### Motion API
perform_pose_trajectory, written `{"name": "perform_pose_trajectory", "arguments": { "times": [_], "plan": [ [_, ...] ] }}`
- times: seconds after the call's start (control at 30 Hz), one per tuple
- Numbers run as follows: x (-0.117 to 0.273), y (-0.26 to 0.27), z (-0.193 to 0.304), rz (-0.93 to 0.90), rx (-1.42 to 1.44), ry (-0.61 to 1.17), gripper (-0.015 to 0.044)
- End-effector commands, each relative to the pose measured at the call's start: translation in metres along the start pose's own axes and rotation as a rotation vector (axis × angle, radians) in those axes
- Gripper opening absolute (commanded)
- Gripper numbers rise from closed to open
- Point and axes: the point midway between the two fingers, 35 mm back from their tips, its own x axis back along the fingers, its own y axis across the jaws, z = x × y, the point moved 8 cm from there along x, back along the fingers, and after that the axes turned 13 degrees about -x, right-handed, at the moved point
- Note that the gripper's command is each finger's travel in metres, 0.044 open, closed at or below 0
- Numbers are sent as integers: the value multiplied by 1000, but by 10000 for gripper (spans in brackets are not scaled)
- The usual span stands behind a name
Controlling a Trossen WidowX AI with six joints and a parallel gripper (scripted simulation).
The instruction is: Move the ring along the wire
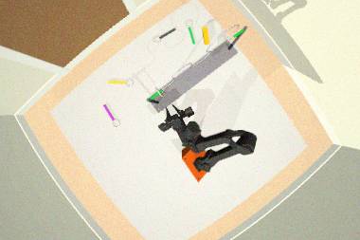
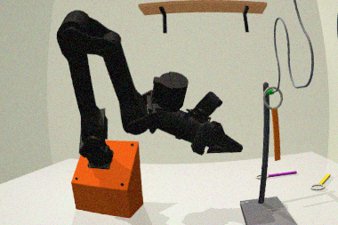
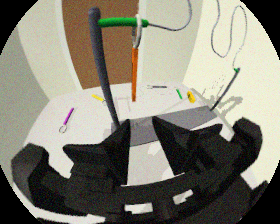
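The ring [image 2: 272, 99] [image 3: 139, 24] hangs on the green wire part [image 2: 269, 91] [image 3: 116, 22] [image 1: 154, 95] at the top of the near dark post [image 2: 265, 148] [image 3: 100, 63]. Its orange handle [image 2: 276, 132] [image 3: 135, 70] hangs straight down, free. My gripper [image 2: 237, 147] [image 3: 141, 120] [image 1: 171, 109] is open and empty. It sits a short way back from the handle, touching nothing. The thin grey wire [image 2: 307, 60] [image 3: 217, 23] loops up and away to the far post's green part [image 1: 240, 33] [image 3: 239, 71].
The grey base plate [image 1: 199, 70] [image 2: 264, 211] carries both posts. Loose ring tools lie on the table: yellow [image 1: 116, 82] [image 2: 324, 180], magenta [image 1: 109, 112] [image 2: 281, 174], green [image 1: 191, 35], dark grey [image 1: 167, 33]. The arm stands on an orange block [image 2: 108, 184] [image 1: 194, 165].
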Motion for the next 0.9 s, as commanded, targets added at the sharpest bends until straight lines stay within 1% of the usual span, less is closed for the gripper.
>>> {"name": "perform_pose_trajectory", "arguments": {
  "times": [0.0, 0.13, 0.2, 0.4, 0.5, 0.87],
  "plan": [
    [1, 0, 1, 3, -1, 6, 160],
    [1, 0, 1, 3, -1, 6, 160],
    [5, 0, -1, 0, 0, 1, 212],
    [46, 0, 0, -1, 0, 2, 370],
    [50, 0, 0, -1, 0, 1, 440],
    [50, 0, 0, -1, 0, 1, 440]
  ]
}}
